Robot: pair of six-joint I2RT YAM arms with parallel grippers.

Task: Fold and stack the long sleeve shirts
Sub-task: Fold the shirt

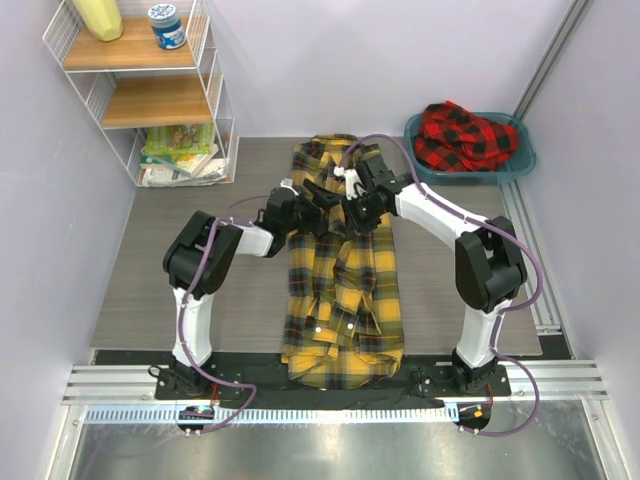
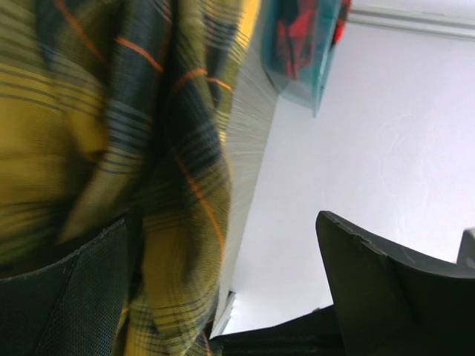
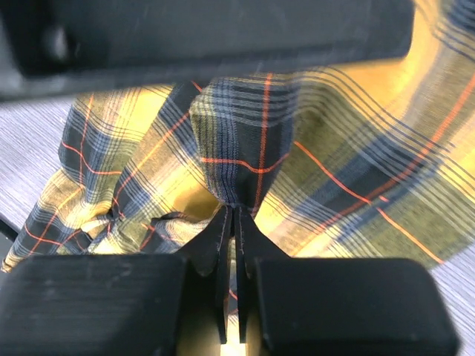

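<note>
The yellow-and-black long sleeve shirt (image 1: 340,290) lies lengthwise down the middle of the table, bunched up at its far half. My right gripper (image 1: 352,205) hangs over that bunch; in the right wrist view its tips (image 3: 232,208) pinch a peak of yellow plaid (image 3: 334,163), with the jaws nearly together. My left gripper (image 1: 322,200) sits just left of it, open wide (image 2: 223,222), with yellow cloth (image 2: 111,111) draped against one finger (image 2: 67,297). The red-and-black shirt (image 1: 465,135) lies crumpled in the teal basin (image 1: 520,165) at the back right.
A white wire shelf (image 1: 150,90) with wooden boards, a bottle, a jar and books stands at the back left. A metal rail (image 1: 530,260) runs along the table's right side. Walls close in the back and both sides.
</note>
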